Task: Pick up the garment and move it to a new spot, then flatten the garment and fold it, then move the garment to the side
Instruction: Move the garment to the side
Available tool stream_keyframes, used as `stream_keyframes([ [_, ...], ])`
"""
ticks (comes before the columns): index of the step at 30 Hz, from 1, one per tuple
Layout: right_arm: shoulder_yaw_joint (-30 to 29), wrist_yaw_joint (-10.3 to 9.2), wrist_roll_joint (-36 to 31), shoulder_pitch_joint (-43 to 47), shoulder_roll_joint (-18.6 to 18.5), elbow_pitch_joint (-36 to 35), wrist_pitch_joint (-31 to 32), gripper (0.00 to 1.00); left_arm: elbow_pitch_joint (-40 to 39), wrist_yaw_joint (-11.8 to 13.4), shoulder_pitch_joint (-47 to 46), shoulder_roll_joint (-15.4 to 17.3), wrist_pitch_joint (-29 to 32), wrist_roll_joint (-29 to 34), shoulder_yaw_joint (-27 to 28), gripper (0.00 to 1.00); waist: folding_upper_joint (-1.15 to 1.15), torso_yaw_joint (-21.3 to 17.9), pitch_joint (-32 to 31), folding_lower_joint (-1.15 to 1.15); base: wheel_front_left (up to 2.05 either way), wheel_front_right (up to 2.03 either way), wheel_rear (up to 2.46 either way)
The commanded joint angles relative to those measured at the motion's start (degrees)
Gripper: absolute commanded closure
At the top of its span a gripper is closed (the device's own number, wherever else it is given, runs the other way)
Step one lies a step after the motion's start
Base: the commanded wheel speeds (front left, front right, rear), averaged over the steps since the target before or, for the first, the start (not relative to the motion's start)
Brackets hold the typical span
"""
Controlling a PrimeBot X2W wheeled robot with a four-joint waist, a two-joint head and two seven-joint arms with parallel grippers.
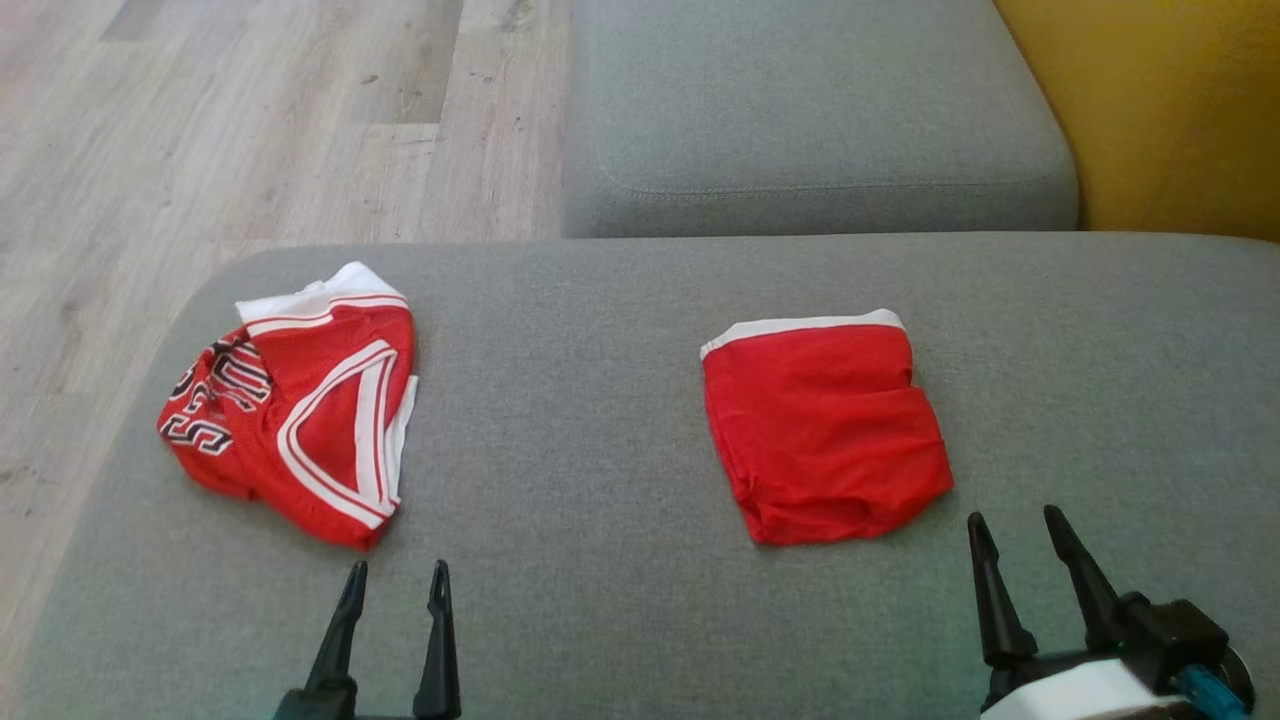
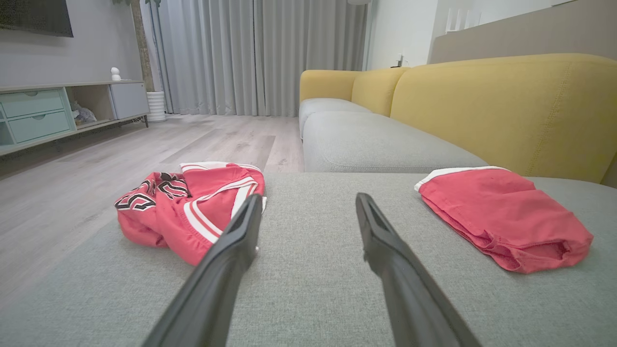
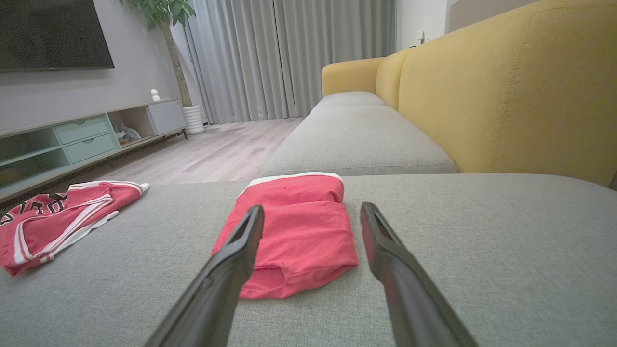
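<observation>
Two red garments lie on the grey sofa seat [image 1: 600, 420]. A crumpled red jersey [image 1: 300, 410] with white trim and black lettering rests near the seat's left edge, also seen in the left wrist view [image 2: 193, 212]. A neatly folded red garment [image 1: 825, 430] with a white band lies to the right, and fills the middle of the right wrist view [image 3: 294, 231]. My left gripper [image 1: 398, 570] is open and empty, just below the jersey [image 2: 308, 197]. My right gripper [image 1: 1013, 515] is open and empty, close beside the folded garment's near right corner [image 3: 312, 207].
A second grey seat cushion [image 1: 820, 110] lies beyond, with the yellow sofa back [image 1: 1160, 110] at the right. Wooden floor [image 1: 250, 120] drops away past the seat's left edge. A low TV cabinet [image 2: 58, 111] and curtains [image 2: 260, 53] stand far off.
</observation>
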Motion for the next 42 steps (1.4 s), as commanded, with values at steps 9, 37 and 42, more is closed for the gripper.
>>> stream_keyframes([
  [9,1.7,-0.04,1.6,-2.2,-0.5,0.0,-0.7,0.0,-1.7,-0.2,-3.0,-0.1,-0.3,0.4,2.6,0.0,0.0,0.8,1.4,0.0,0.0,0.0,0.0],
  [37,16.6,-0.04,27.9,-40.7,-12.9,34.7,11.2,1.0,-1.8,-0.6,-13.0,-0.1,-0.3,-2.8,-0.8,0.0,0.0,5.7,19.9,0.0,0.0,0.0,0.0],
  [42,17.8,-0.04,29.5,-42.3,-15.2,34.8,9.7,1.0,-2.1,-0.6,-13.6,-0.1,-0.3,-2.5,-0.4,0.0,0.0,3.9,21.5,0.0,0.0,0.0,0.0],
])
